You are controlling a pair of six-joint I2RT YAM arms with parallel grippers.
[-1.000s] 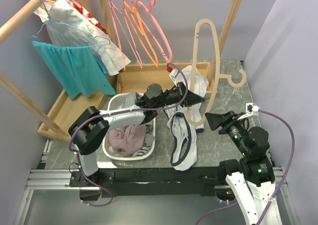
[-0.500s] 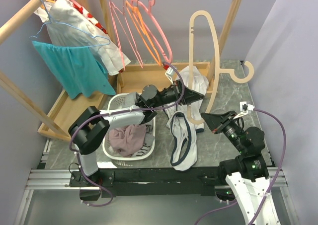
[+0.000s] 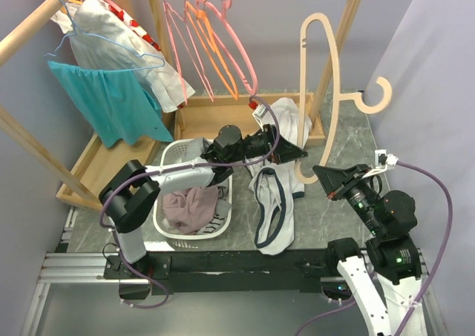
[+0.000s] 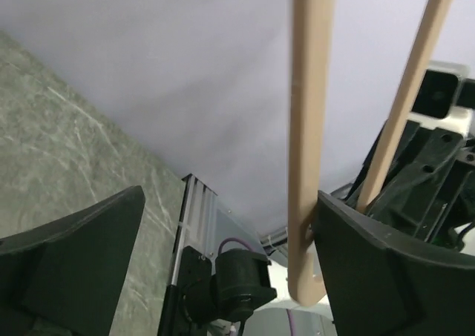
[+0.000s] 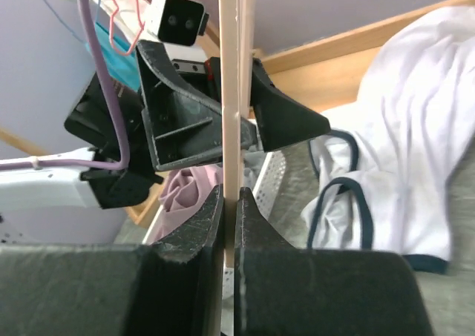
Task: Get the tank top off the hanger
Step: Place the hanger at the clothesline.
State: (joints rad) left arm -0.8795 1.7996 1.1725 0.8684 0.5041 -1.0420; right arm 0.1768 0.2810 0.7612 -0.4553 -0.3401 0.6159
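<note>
The right claw (image 5: 228, 202) was clenched low on the wooden hanger (image 3: 332, 76), holding it upright with its hook pointing toward the right wall. The left claw (image 3: 295, 150) stood released, its fingers (image 4: 74, 269) spread wide on either side of the hanger without gripping it. The tank top (image 3: 271, 213), white with dark trim, lay off the hanger on the table (image 3: 334, 217), just beside the laundry basket (image 3: 169, 231), its upper end bunched against the wooden rack (image 3: 223, 121)

right gripper (image 3: 319, 173) holding hanger (image 3: 336, 76), tank top (image 3: 273, 236) on table (image 3: 334, 219)
</note>
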